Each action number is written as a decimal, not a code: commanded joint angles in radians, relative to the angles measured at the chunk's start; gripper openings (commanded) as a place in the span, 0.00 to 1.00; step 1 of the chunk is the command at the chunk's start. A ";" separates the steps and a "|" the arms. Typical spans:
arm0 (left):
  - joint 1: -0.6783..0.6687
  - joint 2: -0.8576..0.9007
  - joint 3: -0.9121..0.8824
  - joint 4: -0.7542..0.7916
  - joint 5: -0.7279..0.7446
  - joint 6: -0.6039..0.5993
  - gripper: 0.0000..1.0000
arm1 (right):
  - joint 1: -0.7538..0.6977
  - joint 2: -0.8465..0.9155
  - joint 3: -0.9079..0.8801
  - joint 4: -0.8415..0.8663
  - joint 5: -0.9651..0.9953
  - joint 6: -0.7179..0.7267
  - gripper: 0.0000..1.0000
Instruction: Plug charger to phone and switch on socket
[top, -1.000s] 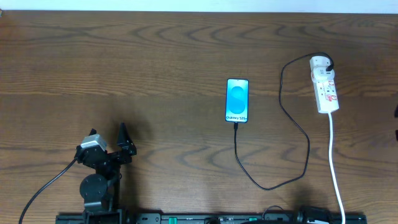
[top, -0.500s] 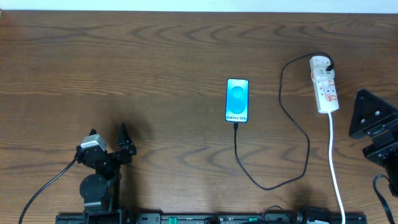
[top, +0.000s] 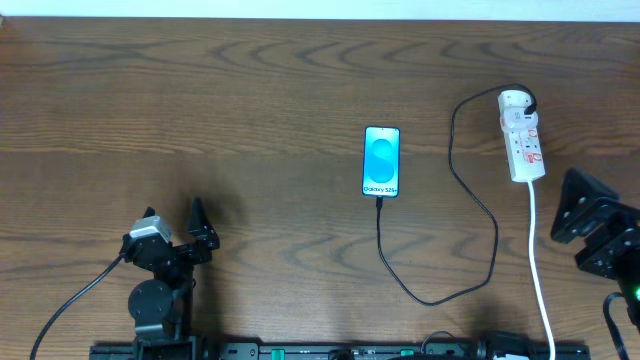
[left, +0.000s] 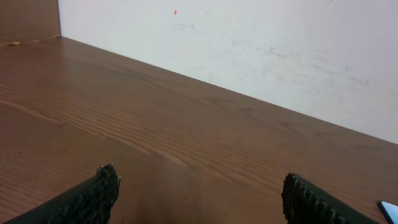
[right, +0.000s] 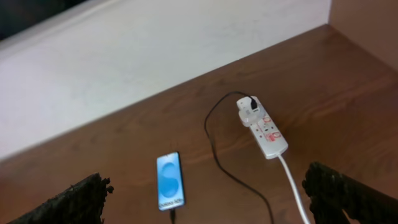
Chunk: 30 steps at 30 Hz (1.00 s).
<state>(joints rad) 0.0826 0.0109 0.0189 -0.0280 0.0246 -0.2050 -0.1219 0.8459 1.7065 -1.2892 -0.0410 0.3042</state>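
The phone (top: 382, 161) lies face up mid-table, its blue screen lit; the right wrist view has it too (right: 170, 182). The charger (top: 470, 190) is a thin black cable that loops from the phone's near edge, where its connector tip (top: 380, 203) meets the frame, round to a black plug (top: 527, 99) in the far end of the socket (top: 523, 147). The white socket also shows in the right wrist view (right: 264, 127). My right gripper (top: 600, 215) hovers open near the table's right edge, just in front of the socket. My left gripper (top: 172, 222) is open and empty at the front left.
The socket's white cord (top: 540, 270) runs toward the front edge, beside my right gripper. A white wall (left: 249, 43) borders the far side of the table. A corner of the phone (left: 389, 206) peeks into the left wrist view.
The right arm came into view from the right edge, then drew slightly toward the front edge. The left arm, phone, cable and socket stayed put.
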 joint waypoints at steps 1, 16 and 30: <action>0.004 -0.007 -0.015 -0.042 -0.010 0.013 0.86 | 0.058 -0.010 -0.022 0.000 0.047 -0.101 0.99; 0.004 -0.007 -0.015 -0.042 -0.010 0.014 0.86 | 0.098 -0.304 -0.774 0.643 -0.064 -0.130 0.99; 0.004 -0.007 -0.015 -0.042 -0.010 0.013 0.86 | 0.156 -0.556 -1.365 1.267 -0.097 -0.126 0.99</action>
<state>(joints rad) 0.0826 0.0109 0.0212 -0.0322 0.0246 -0.2050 0.0269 0.3576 0.3950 -0.0360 -0.1513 0.1818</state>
